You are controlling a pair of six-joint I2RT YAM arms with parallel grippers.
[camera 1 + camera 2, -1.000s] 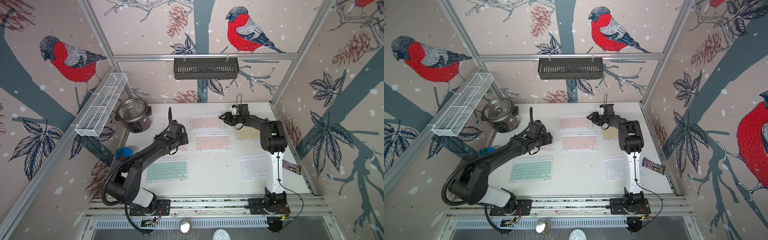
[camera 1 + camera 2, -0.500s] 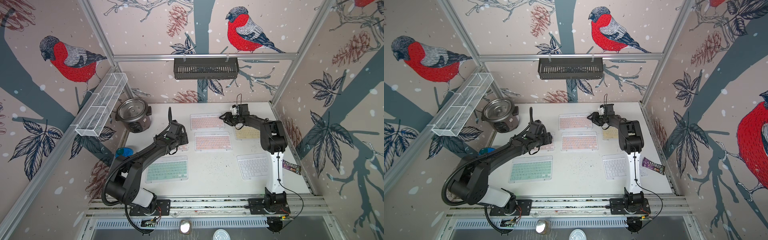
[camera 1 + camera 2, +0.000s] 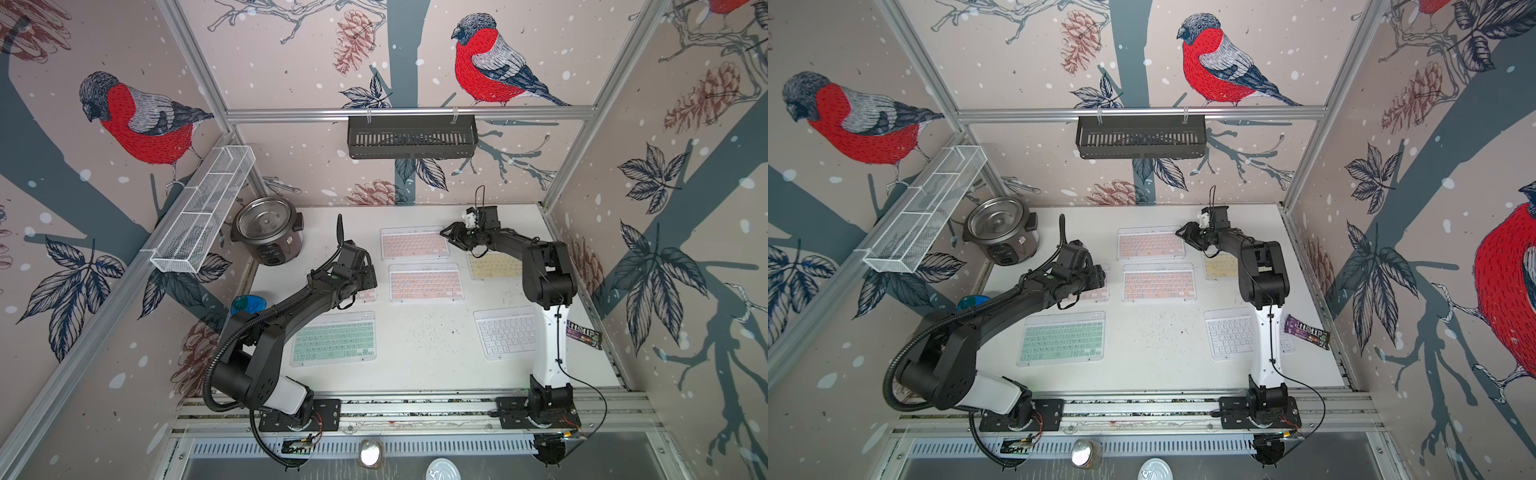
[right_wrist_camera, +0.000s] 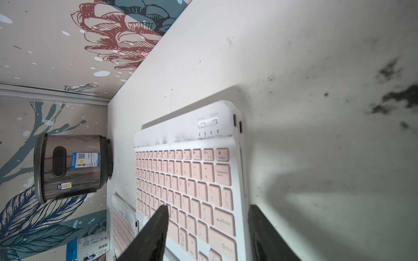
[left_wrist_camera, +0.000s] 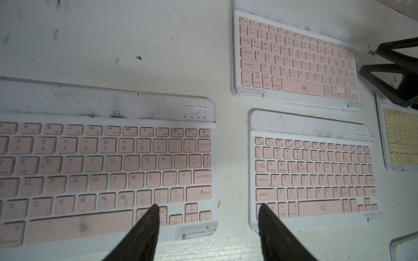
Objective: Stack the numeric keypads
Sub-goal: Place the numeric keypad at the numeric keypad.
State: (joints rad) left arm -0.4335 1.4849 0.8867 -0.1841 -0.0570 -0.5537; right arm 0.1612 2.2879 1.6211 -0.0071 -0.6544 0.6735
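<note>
Several keyboards lie flat on the white table [image 3: 419, 365]. A pink keyboard [image 3: 413, 244] at the back rests on another pink one, whose edge [image 4: 240, 126] shows beneath it. In front lie a pink keyboard [image 3: 426, 282], a yellow keyboard [image 3: 494, 266], a white keyboard [image 3: 505, 332] and a mint green keyboard [image 3: 334, 338]. One more pink keyboard [image 5: 108, 171] sits partly under my left arm. My left gripper [image 5: 208, 210] hangs open over the gap between two pink keyboards. My right gripper [image 4: 209, 212] is open, straddling the back pair's right edge.
A rice cooker [image 3: 266, 232] stands at the back left, with a blue object [image 3: 248, 305] at the left table edge. A candy bar [image 3: 584, 334] lies at the right edge. A white wire basket [image 3: 203, 208] and a black basket [image 3: 411, 135] hang on the walls.
</note>
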